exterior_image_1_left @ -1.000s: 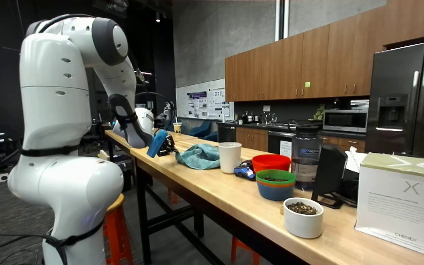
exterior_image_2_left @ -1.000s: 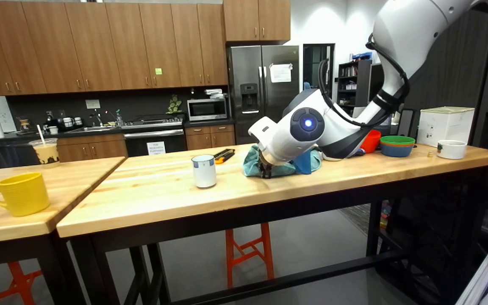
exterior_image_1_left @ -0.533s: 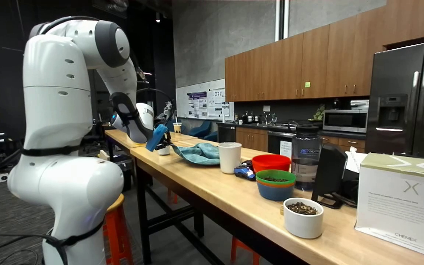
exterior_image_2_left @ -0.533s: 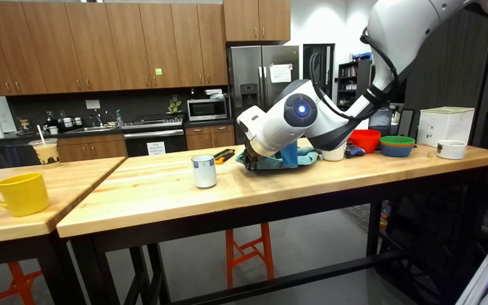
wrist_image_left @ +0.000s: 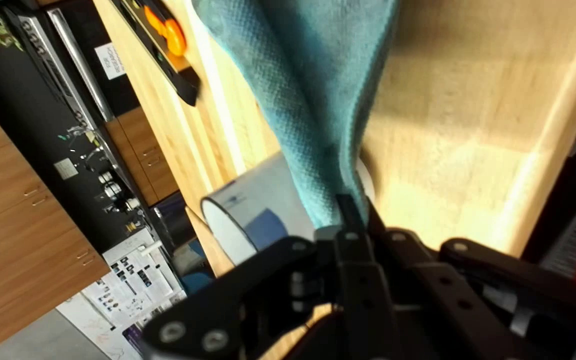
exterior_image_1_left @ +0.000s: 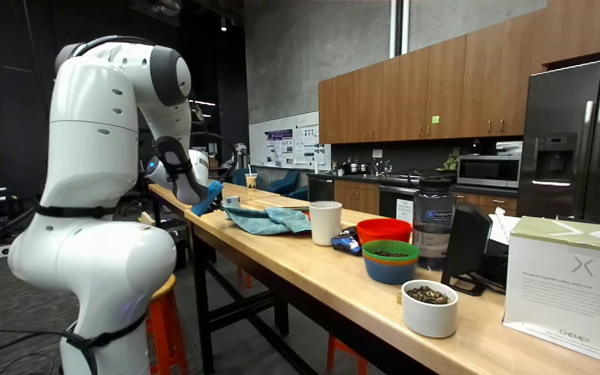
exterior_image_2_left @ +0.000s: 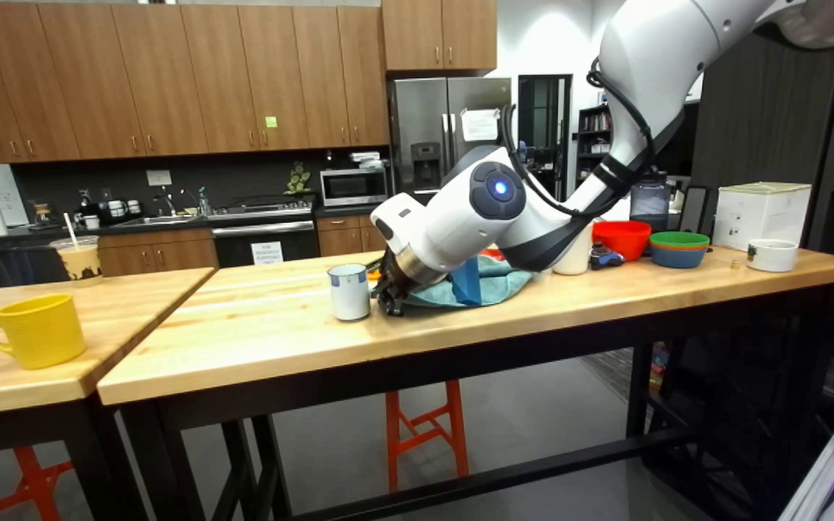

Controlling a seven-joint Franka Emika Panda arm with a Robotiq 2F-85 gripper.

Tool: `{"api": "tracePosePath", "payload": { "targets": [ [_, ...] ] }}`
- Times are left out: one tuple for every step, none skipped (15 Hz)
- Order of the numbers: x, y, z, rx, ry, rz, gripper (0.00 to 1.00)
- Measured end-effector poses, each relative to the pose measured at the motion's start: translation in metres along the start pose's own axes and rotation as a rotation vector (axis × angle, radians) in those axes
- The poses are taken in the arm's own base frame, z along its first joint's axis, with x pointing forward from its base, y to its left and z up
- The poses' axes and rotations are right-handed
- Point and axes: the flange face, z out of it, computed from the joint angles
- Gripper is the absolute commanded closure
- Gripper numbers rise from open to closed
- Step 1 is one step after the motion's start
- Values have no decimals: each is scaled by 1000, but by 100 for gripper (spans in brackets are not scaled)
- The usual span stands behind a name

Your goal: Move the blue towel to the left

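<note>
Well, largest first, I have the wooden table [exterior_image_2_left: 265, 333], one end edge just beside a second table [exterior_image_2_left: 124, 311]. My arm [exterior_image_1_left: 91, 140] reaches in over the long edge nearest its base. Toward the opposite end edge stands a white box [exterior_image_1_left: 571, 291].

The blue towel [exterior_image_1_left: 269, 221] is spread in loose folds close to that same long edge and runs roughly along it; I cannot tell how much of it touches the wood. My claw [wrist_image_left: 359, 215] is at the towel's narrow tip, the one toward the second table, and I have that tip pinched between its fingers, with the rest of the cloth trailing away toward the box end.

A red bowl [exterior_image_1_left: 383, 229] sits beyond the towel, on the box side. A tall white cup [exterior_image_1_left: 326, 224] stands near the towel's other end. A white mug with blue patches [exterior_image_2_left: 350, 293] is upright just beside the claw, toward the second table's end edge; whether they touch, I cannot tell. Last, an orange-and-black tool [wrist_image_left: 173, 37] lies nearer the far long edge, apart from the towel.
</note>
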Motion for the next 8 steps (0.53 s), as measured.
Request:
{"api": "tracePosePath", "payload": {
  "targets": [
    [6, -5, 0, 14, 14, -3, 99],
    [12, -9, -1, 26, 28, -7, 99],
    [17, -12, -1, 36, 39, -11, 99],
    [21, -14, 0, 44, 49, -16, 99],
    [25, -16, 0, 51, 56, -19, 99],
    [28, -18, 1, 58, 63, -20, 99],
    [31, -19, 2, 65, 68, -23, 99],
    [33, -20, 3, 71, 70, -24, 99]
  ]
}}
